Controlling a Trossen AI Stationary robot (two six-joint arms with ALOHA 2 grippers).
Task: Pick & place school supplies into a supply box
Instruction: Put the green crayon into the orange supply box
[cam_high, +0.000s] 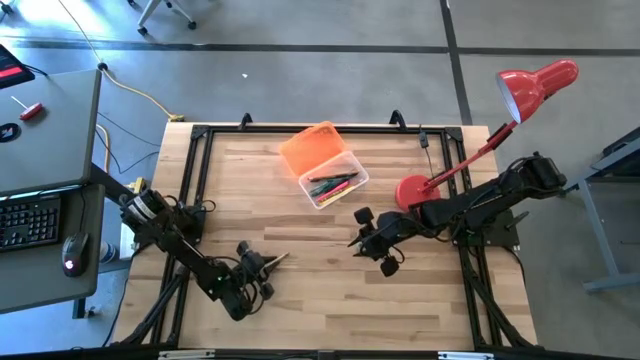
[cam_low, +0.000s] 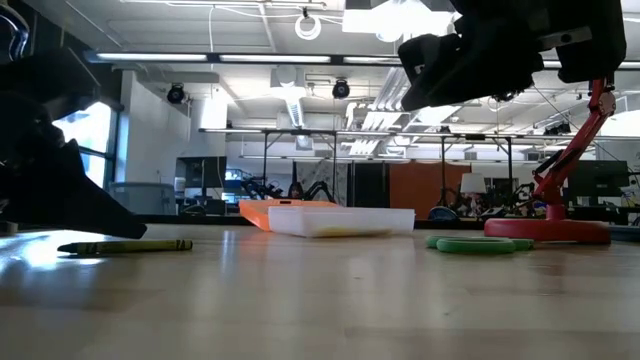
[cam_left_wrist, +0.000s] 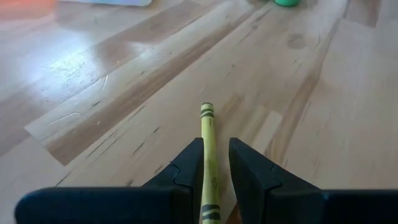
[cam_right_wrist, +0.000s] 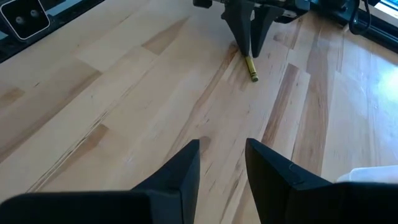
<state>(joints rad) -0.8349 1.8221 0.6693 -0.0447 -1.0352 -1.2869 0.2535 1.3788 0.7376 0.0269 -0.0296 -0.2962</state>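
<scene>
The left gripper (cam_high: 262, 266) sits low on the table (cam_high: 330, 300) at about 7 o'clock from the table's middle, its two fingers (cam_left_wrist: 186, 171) narrowed around a yellow crayon (cam_left_wrist: 209, 158) that lies flat on the wood. The crayon runs between the fingers and pokes out past their tips, pointing toward 2 o'clock in the high view; the fingers close on its sides, though whether they press it cannot be told.

The right gripper (cam_high: 362, 236) hangs above the table just right of centre, at about 3 o'clock, with its fingers (cam_right_wrist: 180, 171) parted a little and nothing between them. It faces the left gripper and the crayon.

The supply box (cam_high: 334, 181) stands at about 12 o'clock, near the far edge, its orange lid (cam_high: 310, 147) swung open behind it and several pens and pencils (cam_high: 331, 186) lying inside. The red desk lamp (cam_high: 470, 160) stands at 2 o'clock. Green scissor handles (cam_low: 475, 243) lie near the lamp's base in the low view.
</scene>
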